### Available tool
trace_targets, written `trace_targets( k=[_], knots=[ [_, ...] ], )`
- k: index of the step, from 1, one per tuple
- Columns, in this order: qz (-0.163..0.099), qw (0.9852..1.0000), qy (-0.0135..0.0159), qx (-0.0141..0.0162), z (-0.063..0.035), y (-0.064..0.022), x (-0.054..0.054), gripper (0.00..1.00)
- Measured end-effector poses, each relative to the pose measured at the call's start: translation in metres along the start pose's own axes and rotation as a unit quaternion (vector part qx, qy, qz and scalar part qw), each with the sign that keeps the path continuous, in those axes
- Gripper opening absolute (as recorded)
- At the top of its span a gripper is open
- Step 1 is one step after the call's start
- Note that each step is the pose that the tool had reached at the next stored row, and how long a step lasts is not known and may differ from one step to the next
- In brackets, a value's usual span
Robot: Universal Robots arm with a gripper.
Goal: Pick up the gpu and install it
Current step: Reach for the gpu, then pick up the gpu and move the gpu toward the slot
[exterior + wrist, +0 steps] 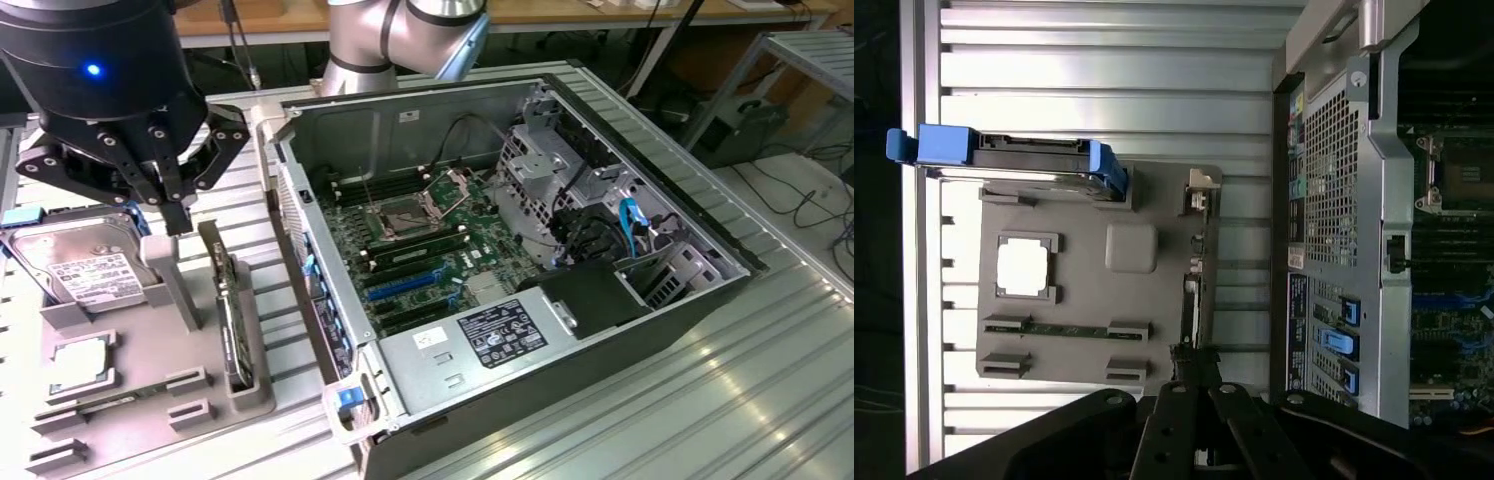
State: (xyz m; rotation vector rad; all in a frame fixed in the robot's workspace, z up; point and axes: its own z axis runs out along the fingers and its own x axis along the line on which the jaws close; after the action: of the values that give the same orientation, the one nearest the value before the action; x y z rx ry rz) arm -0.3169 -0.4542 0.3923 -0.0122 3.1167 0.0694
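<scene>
Hovering gripper (178, 222): above the tray (147, 365), fingers pressed together, tips near one end of the gpu (235, 325).
gpu: standing on edge in the tray's long slot, along the side facing the computer case (400, 395).
hard drive (80, 265): standing on edge in the tray, opposite side from the gpu.
computer case: open, just beside the tray.

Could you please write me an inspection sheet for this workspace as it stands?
Surface: ribbed metal table.
Job's things: gpu on edge in grey tray; open case beside it.
Clutter: hard drive, CPU and memory stick in the tray.
Hand: shut, over the tray by the gpu; grip unclear.
Cables: blue cable inside the case; black cables on the floor, the exterior view's right.
Surroundings: workbench behind; metal rack.
</scene>
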Motion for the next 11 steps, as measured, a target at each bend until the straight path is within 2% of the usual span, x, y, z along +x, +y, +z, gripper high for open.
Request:
trace_targets(
  k=[11],
  knots=[
    [0.000, 1.0000, 0.0000, 0.0000, 0.0000, -0.0003, 0.0001, 0.11]
  ],
)
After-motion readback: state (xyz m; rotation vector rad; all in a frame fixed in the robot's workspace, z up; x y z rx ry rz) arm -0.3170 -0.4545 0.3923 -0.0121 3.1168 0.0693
